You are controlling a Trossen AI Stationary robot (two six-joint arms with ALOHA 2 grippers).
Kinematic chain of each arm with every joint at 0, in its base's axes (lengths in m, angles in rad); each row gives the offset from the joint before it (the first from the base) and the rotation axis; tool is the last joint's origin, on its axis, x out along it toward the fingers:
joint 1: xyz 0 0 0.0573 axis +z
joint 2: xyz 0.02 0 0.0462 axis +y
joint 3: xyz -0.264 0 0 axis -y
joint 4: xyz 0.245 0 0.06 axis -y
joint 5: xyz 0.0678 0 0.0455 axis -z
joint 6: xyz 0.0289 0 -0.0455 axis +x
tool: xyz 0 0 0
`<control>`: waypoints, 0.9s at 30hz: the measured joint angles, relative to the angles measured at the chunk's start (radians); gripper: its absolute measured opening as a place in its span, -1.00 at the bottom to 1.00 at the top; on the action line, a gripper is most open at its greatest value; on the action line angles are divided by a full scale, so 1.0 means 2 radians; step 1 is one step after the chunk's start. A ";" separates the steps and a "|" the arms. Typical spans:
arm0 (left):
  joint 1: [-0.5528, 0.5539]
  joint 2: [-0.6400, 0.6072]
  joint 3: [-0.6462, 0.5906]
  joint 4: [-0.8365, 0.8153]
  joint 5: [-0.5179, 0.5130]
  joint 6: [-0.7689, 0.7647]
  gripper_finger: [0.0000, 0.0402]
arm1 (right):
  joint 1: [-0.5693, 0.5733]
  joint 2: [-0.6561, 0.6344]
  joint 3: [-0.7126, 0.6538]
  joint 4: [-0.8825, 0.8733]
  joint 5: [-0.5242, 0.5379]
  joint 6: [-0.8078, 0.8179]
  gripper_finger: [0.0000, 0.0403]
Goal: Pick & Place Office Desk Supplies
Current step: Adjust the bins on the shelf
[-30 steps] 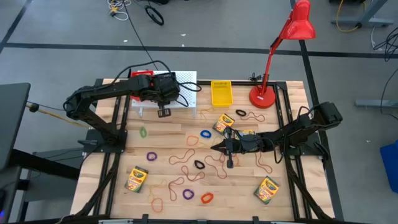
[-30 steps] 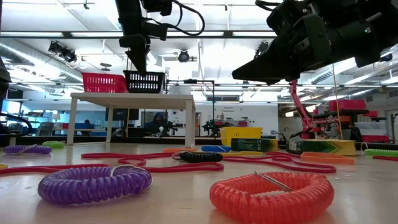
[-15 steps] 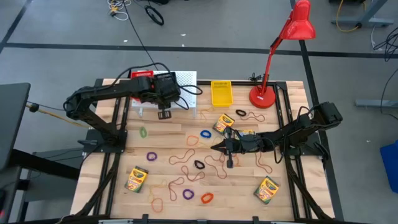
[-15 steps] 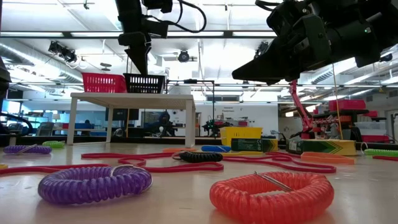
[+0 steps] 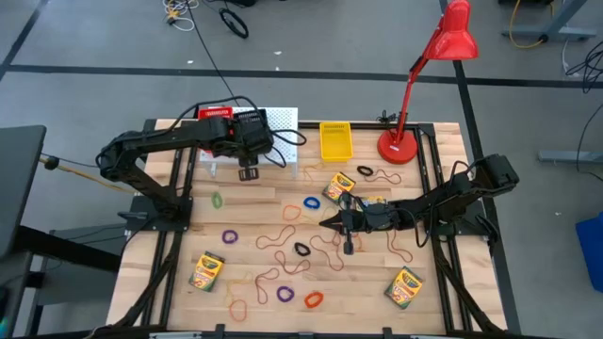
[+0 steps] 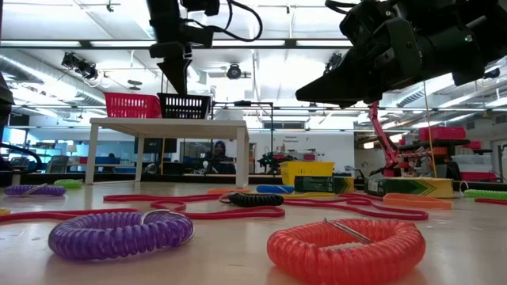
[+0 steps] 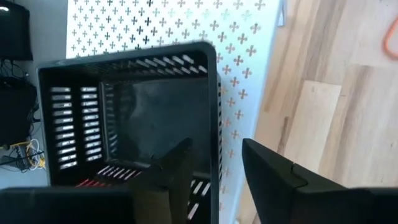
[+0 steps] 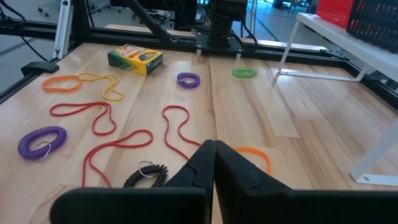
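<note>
Left gripper [image 7: 214,180] hangs over the black basket [image 7: 130,112] on the white perforated stand [image 7: 249,74], at about eleven o'clock on the table; its fingers are parted and hold nothing, straddling the basket's near wall. I judge this the step of taking hold of the empty basket, with the gripper opening around its wall. Still on the table are the elastic loops, such as the purple loop [image 6: 120,233], plus rubber bands [image 8: 102,118] and crayon boxes [image 5: 206,270]. Next comes closing on the basket's wall. Right gripper [image 8: 214,165], pinched shut and empty, waits just right of the table's centre.
</note>
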 joint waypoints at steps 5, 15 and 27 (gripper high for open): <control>0.000 0.000 0.000 -0.017 -0.012 -0.003 -0.07 | 0.000 0.000 0.000 0.000 0.000 0.000 -0.94; 0.000 -0.022 0.001 -0.031 -0.032 -0.002 0.06 | 0.000 0.000 0.000 0.000 0.000 0.000 -0.94; 0.007 -0.093 0.001 -0.001 -0.030 -0.065 -0.03 | 0.000 0.000 0.000 0.000 0.001 0.000 -0.94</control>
